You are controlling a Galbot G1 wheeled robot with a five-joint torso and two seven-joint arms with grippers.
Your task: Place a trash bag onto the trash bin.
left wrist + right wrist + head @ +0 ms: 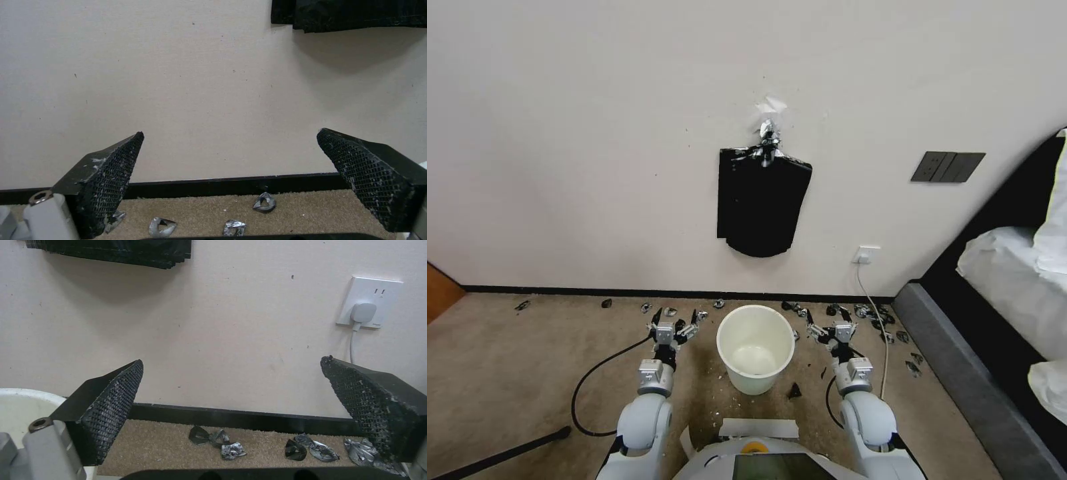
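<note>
Starting from my left gripper [675, 326], spread wide and empty low beside the trash bin [755, 348], I'd raise it toward the sheaf of bags [760, 207] taped to the wall to peel off one trash bag; none hangs loose yet. Right gripper [830, 328] mirrors it, wide and empty. Scraps [220, 441] litter the carpet; a cable [875, 313] droops near my right arm.

You see two round white arms [642, 420] with grey wrists. Each gripper [675, 325] has black fingers [111, 180] with bumpy mesh pads and a silver screw [40, 424].
</note>
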